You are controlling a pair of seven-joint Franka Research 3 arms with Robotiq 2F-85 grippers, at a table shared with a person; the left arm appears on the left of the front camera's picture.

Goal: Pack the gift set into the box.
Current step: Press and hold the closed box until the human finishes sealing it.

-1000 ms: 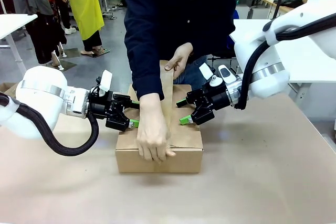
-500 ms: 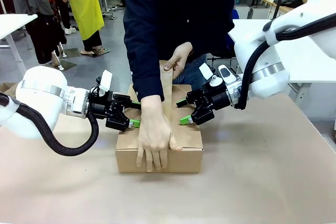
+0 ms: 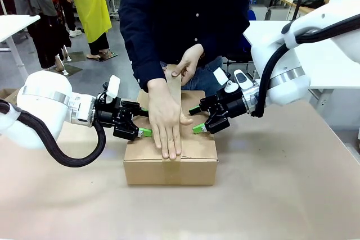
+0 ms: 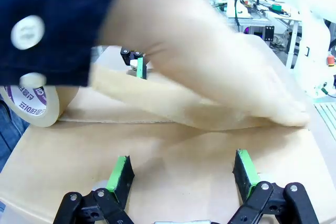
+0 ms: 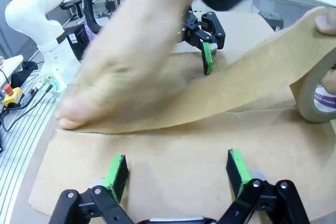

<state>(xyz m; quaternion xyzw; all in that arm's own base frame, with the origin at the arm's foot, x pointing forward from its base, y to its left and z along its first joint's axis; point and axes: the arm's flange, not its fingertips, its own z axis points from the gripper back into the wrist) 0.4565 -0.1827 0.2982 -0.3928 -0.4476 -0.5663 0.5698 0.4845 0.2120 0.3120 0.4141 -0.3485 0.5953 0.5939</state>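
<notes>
The brown box point(image 3: 197, 164) sits mid-table with its top flaps down. The gift set is hidden. A person's hand point(image 3: 167, 122) lies flat on a strip of brown tape point(image 3: 174, 85) running along the top seam, while the other hand point(image 3: 188, 63) holds the tape roll point(image 5: 320, 98) behind the box. My left gripper point(image 3: 144, 122) is open at the box's left top edge, its fingers spread over the cardboard point(image 4: 63, 156). My right gripper point(image 3: 195, 120) is open at the right top edge. Wrist views show each gripper point(image 4: 181, 169) point(image 5: 177, 167) open over the box top point(image 5: 79, 182), nothing between the fingers.
The table point(image 3: 281, 195) around the box is plain beige. The person stands close against the far edge. White tables stand at the back left point(image 3: 14, 23) and right point(image 3: 332, 60), with other people farther off.
The person's hand slid from the box's front edge back onto its top, pressing the tape down. Neither gripper has moved.
</notes>
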